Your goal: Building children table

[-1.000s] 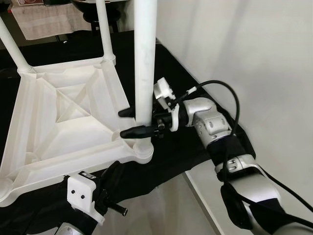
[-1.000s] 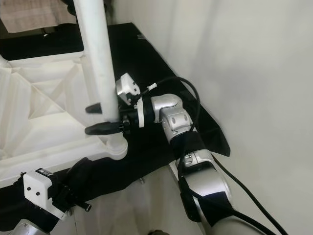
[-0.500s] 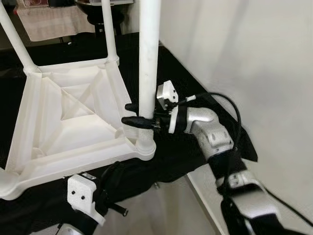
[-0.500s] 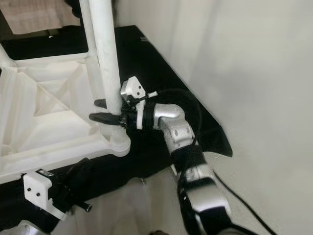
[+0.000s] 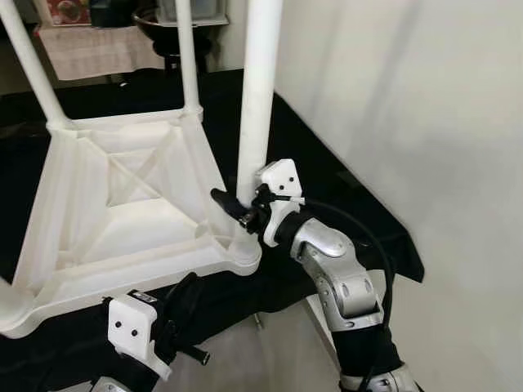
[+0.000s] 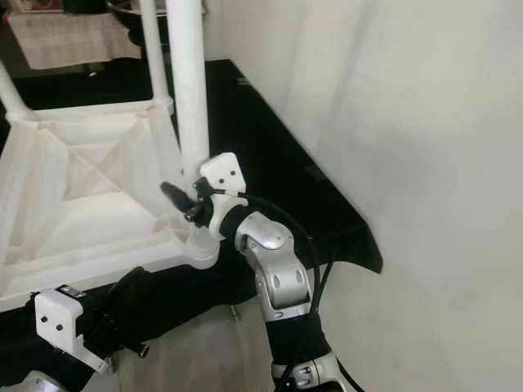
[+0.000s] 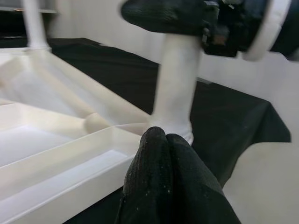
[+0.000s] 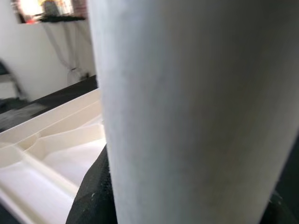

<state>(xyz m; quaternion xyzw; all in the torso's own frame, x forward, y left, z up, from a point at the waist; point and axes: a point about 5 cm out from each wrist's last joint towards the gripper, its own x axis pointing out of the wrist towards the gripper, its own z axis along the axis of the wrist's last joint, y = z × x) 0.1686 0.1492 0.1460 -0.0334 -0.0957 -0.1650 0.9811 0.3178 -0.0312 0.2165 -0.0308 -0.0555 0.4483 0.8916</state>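
Note:
A white plastic children's table (image 5: 122, 212) lies upside down on a black cloth. Its near right leg (image 5: 260, 90) stands upright in the corner socket (image 5: 243, 249). My right gripper (image 5: 233, 204) is shut on that leg just above the socket, and the leg (image 8: 187, 107) sits close in the right wrist view. Two other legs (image 5: 189, 57) (image 5: 33, 69) stand at the far corners. My left gripper (image 7: 161, 149) is shut with nothing in it, low in front of the table's near rim (image 5: 122, 282), pointing toward the socket.
The black cloth (image 5: 327, 155) ends in an edge close to a white wall (image 5: 433, 122) on the right. Pale floor (image 5: 270, 351) lies below the near edge. A white towel (image 5: 90, 49) and a dark bowl (image 5: 155, 16) sit at the back.
My right wrist has rolled over while staying shut on the leg, and the forearm has come in closer below it. The view has shifted a little. The left gripper has stayed put.

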